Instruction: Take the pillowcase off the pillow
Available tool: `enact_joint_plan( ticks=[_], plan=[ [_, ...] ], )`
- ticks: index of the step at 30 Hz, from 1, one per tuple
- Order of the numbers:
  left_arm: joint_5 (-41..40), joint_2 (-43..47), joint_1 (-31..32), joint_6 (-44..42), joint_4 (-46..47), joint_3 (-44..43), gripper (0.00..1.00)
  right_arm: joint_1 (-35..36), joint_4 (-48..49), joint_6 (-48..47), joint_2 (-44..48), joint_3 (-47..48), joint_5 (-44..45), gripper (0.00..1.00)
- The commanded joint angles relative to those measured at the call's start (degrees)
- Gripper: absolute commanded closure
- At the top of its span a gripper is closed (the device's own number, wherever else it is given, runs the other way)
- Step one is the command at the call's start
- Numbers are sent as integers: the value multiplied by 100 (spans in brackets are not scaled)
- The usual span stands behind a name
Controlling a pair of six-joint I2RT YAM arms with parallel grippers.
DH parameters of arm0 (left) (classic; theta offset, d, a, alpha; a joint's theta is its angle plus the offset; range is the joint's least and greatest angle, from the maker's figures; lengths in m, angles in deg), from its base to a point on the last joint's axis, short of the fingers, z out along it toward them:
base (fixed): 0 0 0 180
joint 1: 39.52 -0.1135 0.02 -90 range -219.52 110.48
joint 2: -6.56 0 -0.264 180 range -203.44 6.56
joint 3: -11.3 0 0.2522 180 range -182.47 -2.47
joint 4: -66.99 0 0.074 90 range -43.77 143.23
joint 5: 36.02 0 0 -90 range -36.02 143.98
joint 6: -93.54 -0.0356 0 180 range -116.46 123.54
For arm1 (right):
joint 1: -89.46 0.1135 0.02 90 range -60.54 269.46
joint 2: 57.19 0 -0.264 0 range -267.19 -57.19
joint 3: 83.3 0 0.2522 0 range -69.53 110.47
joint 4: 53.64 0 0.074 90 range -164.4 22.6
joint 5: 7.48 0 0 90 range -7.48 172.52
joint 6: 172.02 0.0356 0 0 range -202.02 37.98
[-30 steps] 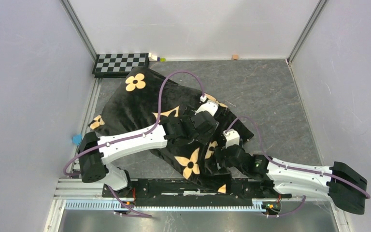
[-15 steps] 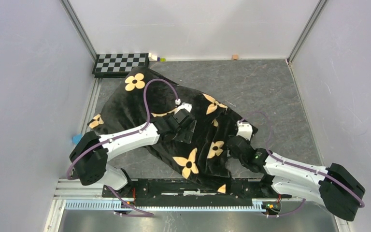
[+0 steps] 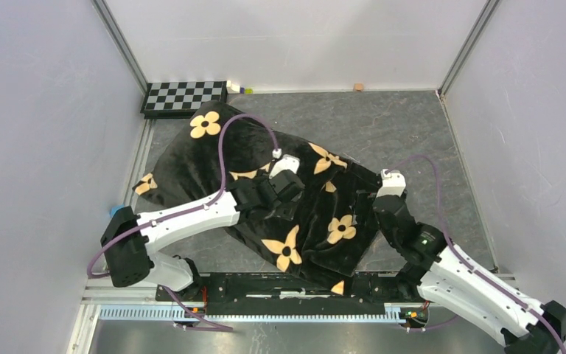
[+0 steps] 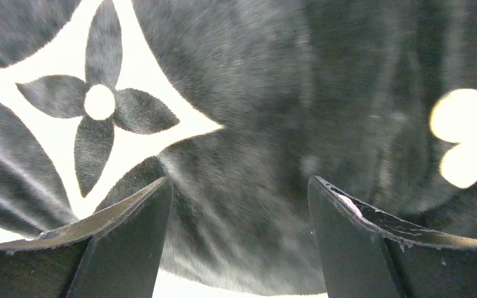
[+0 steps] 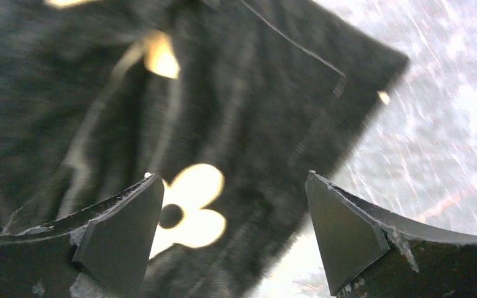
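1. Top external: we are seeing the pillowcase (image 3: 199, 166) lying crumpled on the grey table (image 3: 413, 133), toward its left side. The left gripper (image 3: 287, 184) is sitting over its middle, the right gripper (image 3: 383, 199) at its right edge.
2. Left wrist: we are seeing the fingers (image 4: 124, 242) spread wide above black plush, pinching nothing.
3. Right wrist: we are seeing the fingers (image 5: 118, 236) spread over a pillowcase corner and bare table.

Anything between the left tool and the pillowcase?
Nothing: the left wrist view shows the open left tool directly over uncovered pillowcase plush.
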Motion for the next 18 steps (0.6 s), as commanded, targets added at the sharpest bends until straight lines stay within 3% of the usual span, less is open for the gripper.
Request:
enact_joint_plan(
  ticks=[1,7,12,18],
  plan=[
    [-1204,50,773,-330,-899,-1170,14,4,599,-943,199,388,-1137,10],
    [-1153,-598,1279,-481,-988,-1916,18,5,1761,-428,-107,-368,-2245,22],
    [-746,-1101,1361,-363,-857,-2012,20,4,2768,68,-209,-1078,-2702,30],
    [-771,-1682,1265,-259,-856,-2000,23,4,2846,532,-543,-1422,-2469,56]
  ],
)
